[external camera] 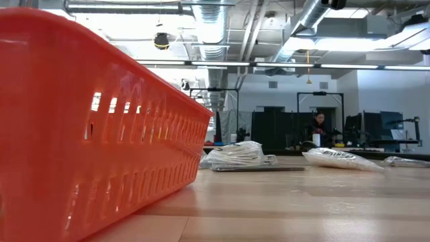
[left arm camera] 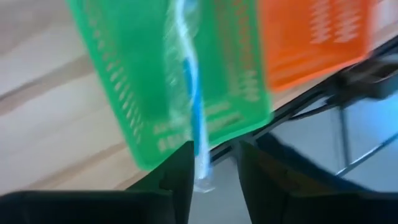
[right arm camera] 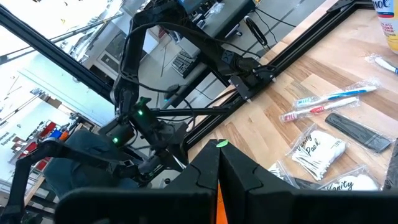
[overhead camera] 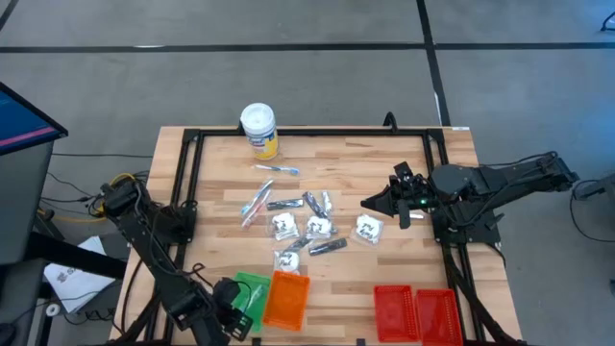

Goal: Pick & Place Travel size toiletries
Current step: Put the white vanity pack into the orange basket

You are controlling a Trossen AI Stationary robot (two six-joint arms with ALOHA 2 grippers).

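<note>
The left gripper (left arm camera: 210, 163) was open and empty over a clear-wrapped blue-handled stick (left arm camera: 191, 93) above the green slotted plastic tray (overhead camera: 252, 293) at the table's near edge; release was best done low over it. The right gripper (right arm camera: 217, 163), pressed shut and empty, waited near the right edge.

Toiletries (overhead camera: 300, 223): we are seeing them lying scattered at the table's (overhead camera: 221, 163) centre.
Tub (overhead camera: 258, 129): standing at twelve o'clock from the pile, near the far edge.
Trays: two (overhead camera: 272, 296) sitting at six o'clock, two more (overhead camera: 417, 311) at four o'clock.
Left gripper (overhead camera: 238, 298): hanging over the leftmost tray.
Right gripper (overhead camera: 369, 203): waiting at three o'clock.
</note>
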